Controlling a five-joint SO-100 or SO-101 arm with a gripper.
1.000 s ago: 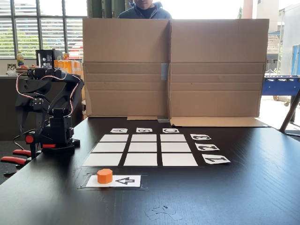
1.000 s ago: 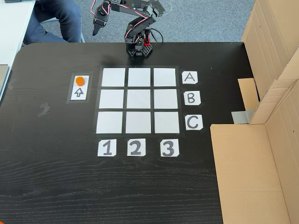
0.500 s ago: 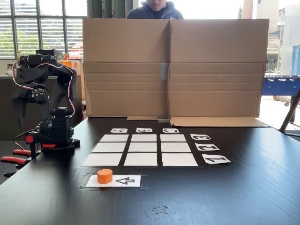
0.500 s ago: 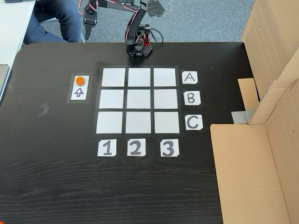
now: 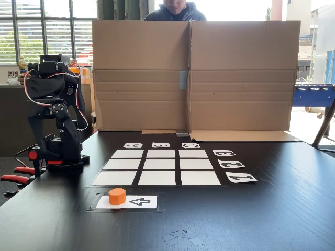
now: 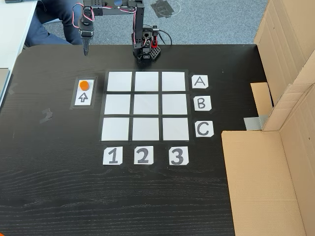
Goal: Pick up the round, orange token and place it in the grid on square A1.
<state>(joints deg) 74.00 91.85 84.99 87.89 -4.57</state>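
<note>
Low fixed view, facing the cardboard screen [image 5: 193, 76]: the token [image 5: 116, 196] stands upright on the near-left end of a white card with a black arrow [image 5: 135, 202], just in front of the grid [image 5: 157, 167] on the black table [image 5: 272, 209]. The arm [image 5: 52, 115] stands at the table's left edge; its fingers cannot be made out here. High fixed view, looking down: the token [image 6: 84, 85] sits on the arrow card [image 6: 83, 93], left of the grid [image 6: 145, 105] and just beside square A1 [image 6: 119, 81], which is bare. The gripper [image 6: 87, 49] hangs point-down above the table's far edge, apart from the token, fingers pressed together around nothing.
</note>
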